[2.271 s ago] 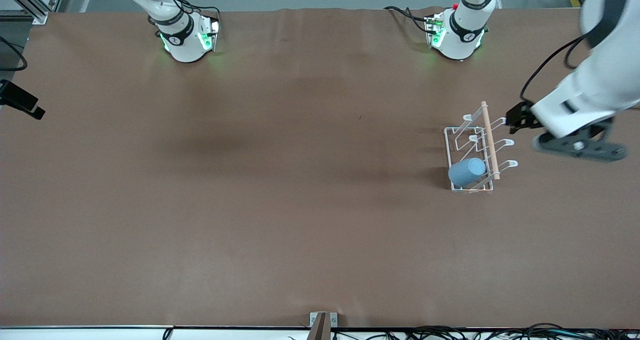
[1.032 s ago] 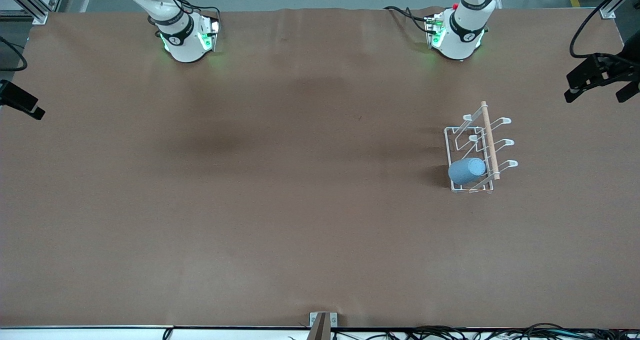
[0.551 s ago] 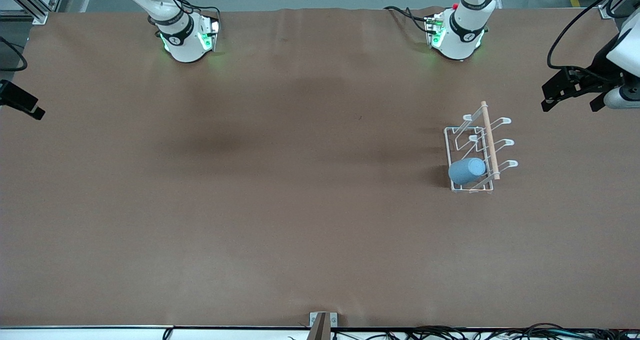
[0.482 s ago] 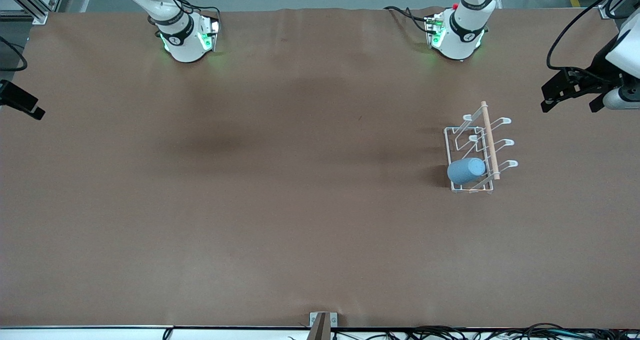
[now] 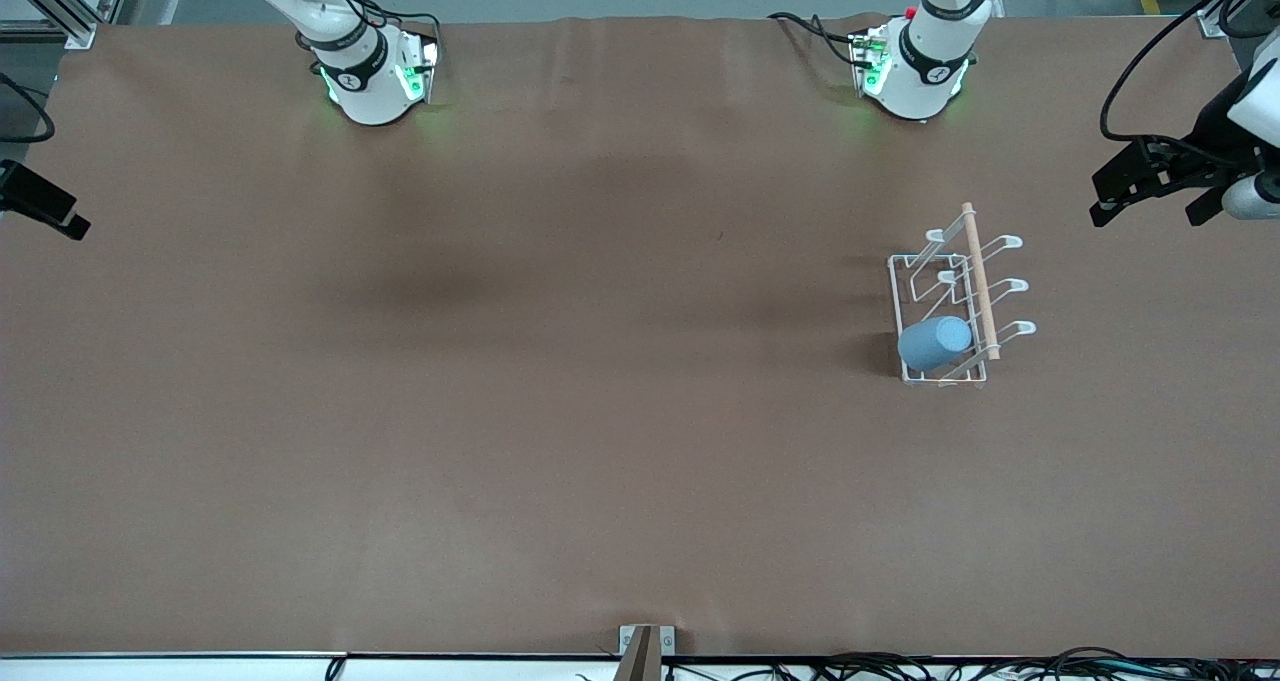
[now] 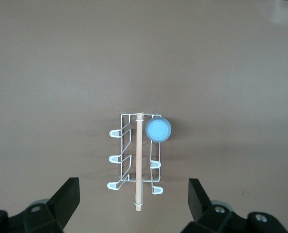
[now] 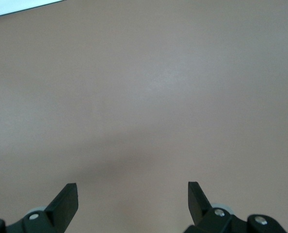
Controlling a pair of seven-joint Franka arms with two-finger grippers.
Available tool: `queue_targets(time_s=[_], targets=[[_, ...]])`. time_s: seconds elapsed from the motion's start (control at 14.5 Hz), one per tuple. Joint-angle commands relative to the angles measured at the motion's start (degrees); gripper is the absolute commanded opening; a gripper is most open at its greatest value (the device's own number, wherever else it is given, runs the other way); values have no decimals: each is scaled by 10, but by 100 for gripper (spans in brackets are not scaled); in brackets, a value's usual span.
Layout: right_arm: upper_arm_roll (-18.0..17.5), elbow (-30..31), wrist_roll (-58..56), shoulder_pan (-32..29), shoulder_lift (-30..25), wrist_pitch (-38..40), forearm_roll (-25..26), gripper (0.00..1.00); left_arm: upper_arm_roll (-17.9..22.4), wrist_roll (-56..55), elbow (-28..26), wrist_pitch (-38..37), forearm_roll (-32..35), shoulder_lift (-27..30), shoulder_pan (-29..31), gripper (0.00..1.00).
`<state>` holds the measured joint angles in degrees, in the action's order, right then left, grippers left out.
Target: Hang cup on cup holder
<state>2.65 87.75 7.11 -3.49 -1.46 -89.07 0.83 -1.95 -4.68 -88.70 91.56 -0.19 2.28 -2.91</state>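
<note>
The light-blue cup sits bottom-up over a prong of the white wire cup holder, at the holder's end nearest the front camera. The left wrist view shows the cup on the cup holder from high above. My left gripper is open and empty, up in the air over the table's edge at the left arm's end, apart from the holder; its own view shows its fingers wide apart. My right gripper is open and empty over bare brown table; its fingers show at the left edge of the front view.
The two robot bases stand along the table's edge farthest from the front camera. My black right gripper sits at the right arm's end. A small bracket and cables lie along the edge nearest the front camera.
My left gripper has pulled away from the cup holder, up and out toward the table's edge at the left arm's end. The cup has stayed on its prong.
</note>
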Motion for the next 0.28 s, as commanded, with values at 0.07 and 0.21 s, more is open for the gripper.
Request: queue_targets(time_s=[0.07,0.21], targets=[[-3,1,9,-1,-2,3,2,100,1,-1,-17,8,-13,17,4,99],[-3,1,9,-1,-1,3,2,100,1,7,-17,6,-13,17,4,99]])
